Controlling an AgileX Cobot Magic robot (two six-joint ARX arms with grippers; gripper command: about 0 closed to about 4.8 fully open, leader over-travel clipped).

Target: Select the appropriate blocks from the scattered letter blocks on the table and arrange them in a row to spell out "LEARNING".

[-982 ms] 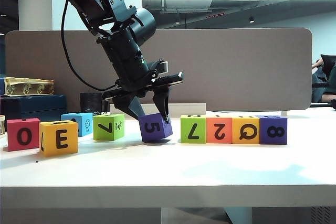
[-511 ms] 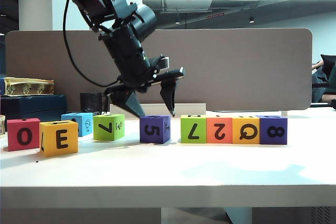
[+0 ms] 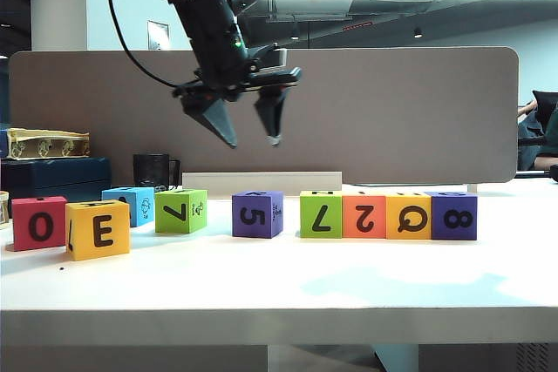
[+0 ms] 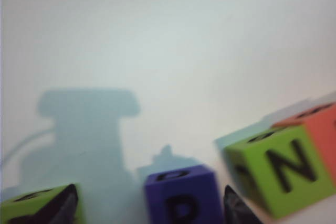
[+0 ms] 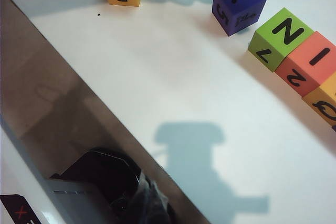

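I have the left end effector [image 3: 250, 131] hanging high over the white worktop [image 3: 279, 289], well above the blocks, its two dark fingers spread wide and holding nothing. Directly beneath it sits the purple block [image 3: 257, 213] showing "5" toward the exterior camera, flat on the worktop and apart from its neighbours. To its right runs a touching row: green "7" block [image 3: 321, 213], coral-red block [image 3: 364, 215], orange "Q" block [image 3: 408, 216] and a second purple block [image 3: 453, 215]. On the left I see another green block [image 3: 180, 211], a blue block [image 3: 128, 205] behind it, a yellow "E" block [image 3: 97, 229] and the red "O" block [image 3: 38, 223]. From the left wrist, the fingertips [image 4: 62, 207] frame the purple block. The right end effector is shut and holds nothing. A grey-brown divider panel [image 3: 392, 111] stands behind.
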